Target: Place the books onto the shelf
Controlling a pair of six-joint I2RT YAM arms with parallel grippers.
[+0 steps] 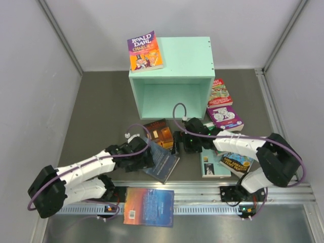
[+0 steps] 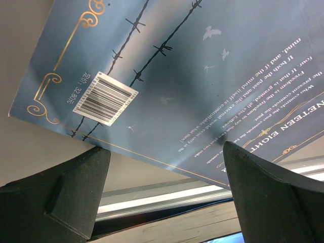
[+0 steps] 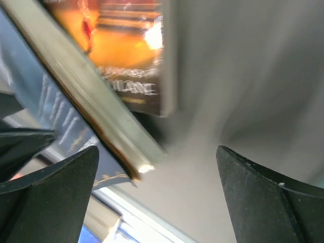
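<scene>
The shelf (image 1: 172, 61) stands at the far middle of the table (image 1: 101, 111), open front toward the arms, with a purple-and-orange book (image 1: 145, 51) on its top left corner and a red book (image 1: 219, 93) and a purple book (image 1: 226, 118) flat beside its right wall. Before it lie a brown book (image 1: 158, 131) and a grey-blue book (image 1: 163, 161), the left gripper (image 1: 145, 153) at the latter's left edge, the right gripper (image 1: 178, 143) just right of both. A teal book (image 1: 212, 164) lies further right, and a blue-orange book (image 1: 149, 206) rests on the near rail (image 1: 283, 190).
</scene>
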